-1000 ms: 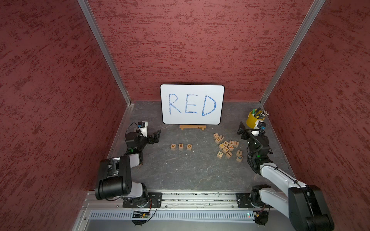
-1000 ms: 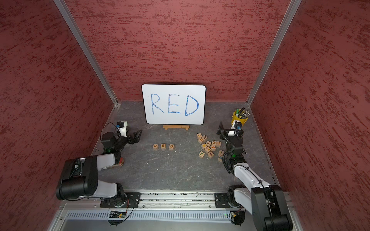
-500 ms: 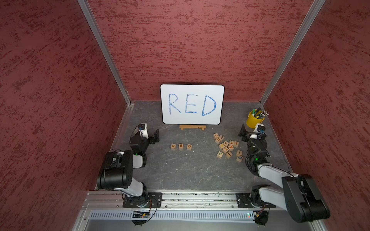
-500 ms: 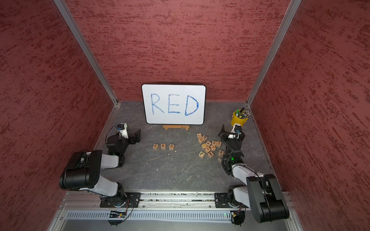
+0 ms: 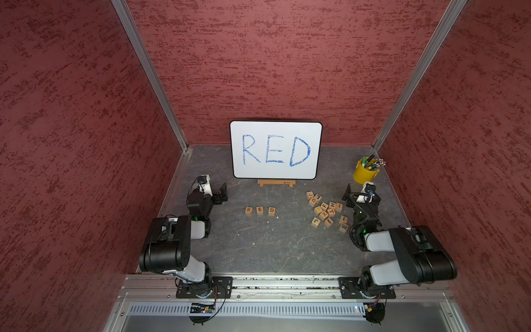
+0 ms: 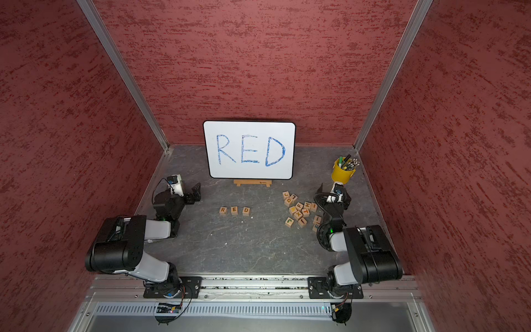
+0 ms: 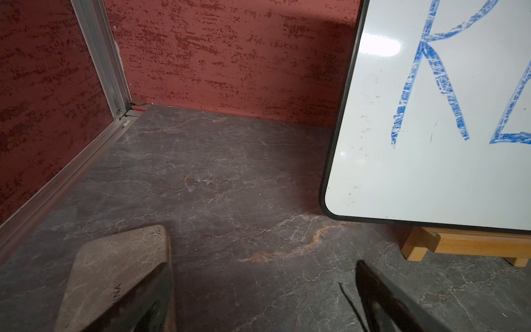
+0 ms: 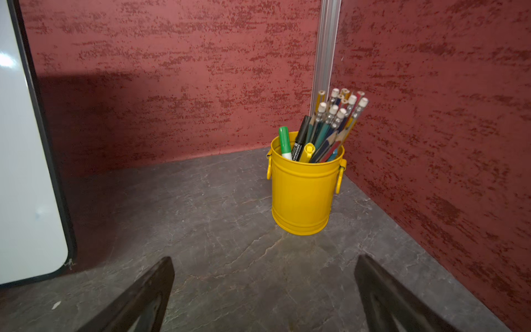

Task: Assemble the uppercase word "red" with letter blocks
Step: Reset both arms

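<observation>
Three letter blocks, R [image 5: 248,210], E [image 5: 260,210] and D [image 5: 271,211], lie in a row on the grey table in front of the whiteboard, spelling RED; both top views show them, R [image 6: 223,211] leftmost. My left gripper [image 5: 221,194] [image 7: 263,258] hovers open and empty to the left of the row, apart from it. Near the right wall my right gripper [image 5: 348,193] [image 8: 264,258] is open and empty, facing the yellow cup. Neither wrist view shows the blocks.
A whiteboard [image 5: 275,149] with blue RED leans on a wooden stand [image 5: 276,182] at the back. A pile of other letter cubes [image 5: 327,212] lies right of centre. A yellow cup [image 5: 363,174] [image 8: 303,195] of pens stands in the back right corner.
Both arms have folded, their elbow links swinging up and inward, the right one most. The grippers stay open and nearly in place. The blocks have not moved.
</observation>
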{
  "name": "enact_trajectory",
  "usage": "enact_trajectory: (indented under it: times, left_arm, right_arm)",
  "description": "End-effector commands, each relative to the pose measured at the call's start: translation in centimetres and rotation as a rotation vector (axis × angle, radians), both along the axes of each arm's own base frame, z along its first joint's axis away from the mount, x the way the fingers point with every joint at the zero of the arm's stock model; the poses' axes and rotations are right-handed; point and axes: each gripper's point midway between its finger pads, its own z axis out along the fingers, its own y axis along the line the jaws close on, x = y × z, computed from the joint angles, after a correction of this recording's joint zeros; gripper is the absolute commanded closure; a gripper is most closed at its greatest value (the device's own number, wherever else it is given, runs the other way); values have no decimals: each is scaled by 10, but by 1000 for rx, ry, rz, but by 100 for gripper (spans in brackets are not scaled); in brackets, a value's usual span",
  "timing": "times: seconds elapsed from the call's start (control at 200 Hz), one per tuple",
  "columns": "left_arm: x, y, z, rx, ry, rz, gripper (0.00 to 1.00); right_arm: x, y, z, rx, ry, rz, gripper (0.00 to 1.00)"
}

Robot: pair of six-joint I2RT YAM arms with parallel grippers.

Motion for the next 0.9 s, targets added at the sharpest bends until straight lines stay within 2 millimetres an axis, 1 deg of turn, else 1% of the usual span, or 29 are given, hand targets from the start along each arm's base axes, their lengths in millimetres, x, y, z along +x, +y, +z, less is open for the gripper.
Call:
enact_trajectory:
  times: [0.0, 0.07, 0.145, 0.205, 0.246, 0.296, 0.351, 0.406, 0.897]
  left_arm:
    - [2, -1, 1, 2, 4, -2, 1]
    - [3, -3, 0, 5, 11, -10, 1]
    - [3, -4, 0, 8, 11, -11, 1]
    - [4, -3, 1, 8, 10, -11, 1]
    - [3, -3, 1, 7, 11, -10, 1]
    - [3, -3, 0, 7, 11, -10, 1]
    - [3, -3, 1, 7, 10, -10, 1]
    - [4, -4, 1, 7, 11, -11, 1]
    - [7, -7, -2, 43, 32, 4, 1]
  right_arm:
    - [-3, -6, 27, -2, -117, -20, 1]
    - [-5, -4, 28, -2, -127, 2, 1]
    - [-1, -3, 26, 2, -116, 19, 1]
    - [-4, -5, 18, 12, -114, 20, 1]
    - [-8, -4, 24, -9, -157, 20, 1]
    - [-4, -2, 17, 6, -109, 32, 1]
    - [-1, -3, 20, -2, -126, 25, 1]
    - [3, -4, 15, 10, -95, 20, 1]
    - [4, -6, 16, 13, -98, 20, 1]
